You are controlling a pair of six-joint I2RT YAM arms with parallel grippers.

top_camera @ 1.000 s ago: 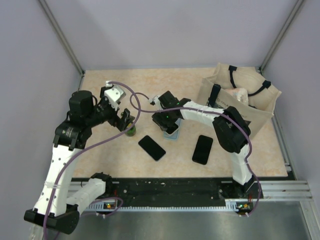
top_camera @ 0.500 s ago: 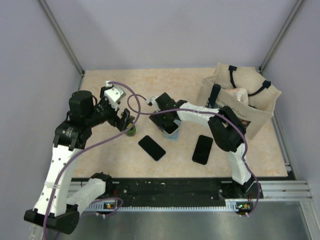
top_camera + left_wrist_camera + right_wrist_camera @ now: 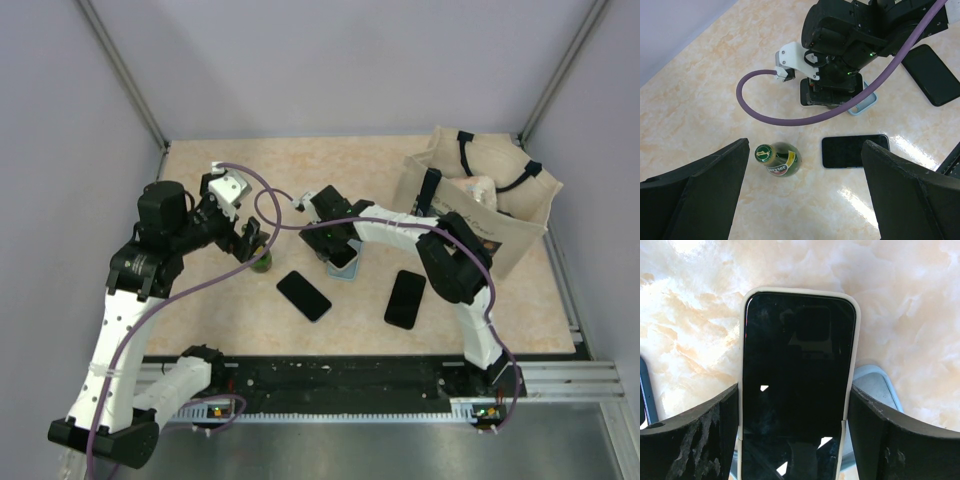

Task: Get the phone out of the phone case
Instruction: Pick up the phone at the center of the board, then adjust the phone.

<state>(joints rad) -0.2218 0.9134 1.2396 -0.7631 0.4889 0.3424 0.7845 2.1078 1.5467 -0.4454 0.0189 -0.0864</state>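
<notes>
right gripper (image 3: 796, 407): closed partway, a finger against each long edge of the phone (image 3: 799, 365); it held the phone.
right fingers (image 3: 687, 437): black, scuffed, flanking the near half of the phone.
phone: black screen up, a pale rim round its edge, far end free on the table (image 3: 220, 300).
case (image 3: 875, 385): light blue; one rounded corner showed from under the phone's right side. Most of it was hidden, and how far the phone sat in it could not be told.
phone and case, top view: mid-table, under the right wrist, just beyond the two loose phones.
left gripper (image 3: 802, 149): wide open, gripped nothing, hung above the bottle (image 3: 780, 161).
bottle: green, capped, upright, between the left fingers in the wrist view and apart from both.
second phone (image 3: 855, 151): black, flat, just beside the bottle, near the held phone.
third phone (image 3: 405, 298): black, flat, right of the second phone, apart from it.
cable (image 3: 790, 117): purple, looped off the right wrist above the table.
bag (image 3: 480, 205): tan canvas, black straps, far right corner, well apart from the grippers.
</notes>
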